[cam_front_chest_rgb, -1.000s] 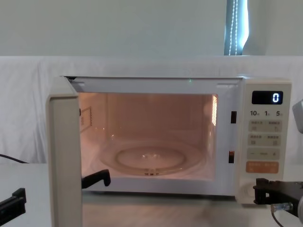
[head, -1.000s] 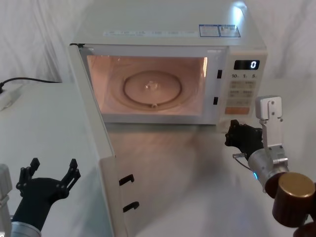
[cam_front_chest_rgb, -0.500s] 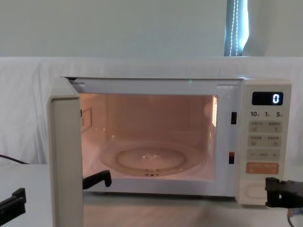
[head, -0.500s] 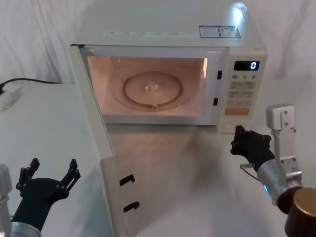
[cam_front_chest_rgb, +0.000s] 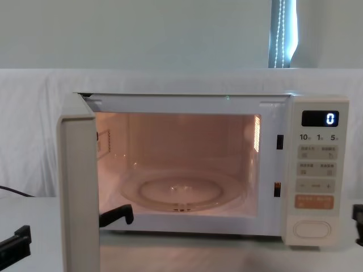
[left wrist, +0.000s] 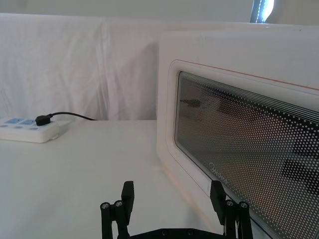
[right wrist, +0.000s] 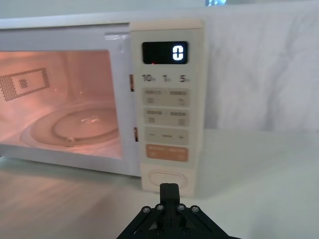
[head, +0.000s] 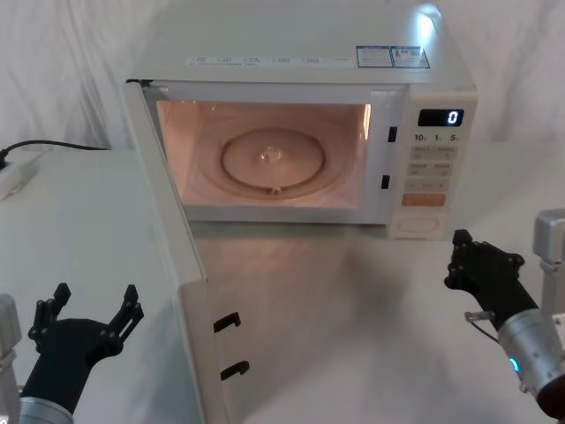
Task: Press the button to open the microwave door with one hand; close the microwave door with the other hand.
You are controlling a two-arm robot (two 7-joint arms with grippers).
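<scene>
Cream-white microwave door [head: 177, 265] wide open, right end effector [head: 461, 256] near button [head: 417, 226].

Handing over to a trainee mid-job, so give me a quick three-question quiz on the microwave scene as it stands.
1. True or false: the door stands open and the cavity is lit.
2. Which gripper has its fingers spread? A) left gripper B) right gripper
3. Fill in: the display reads ___.

Key:
1. True: the door is swung out toward the robot's left.
2. A: it sits low beside the door's outer face; the right gripper is shut, in front of the button and clear of it.
3. 0
</scene>
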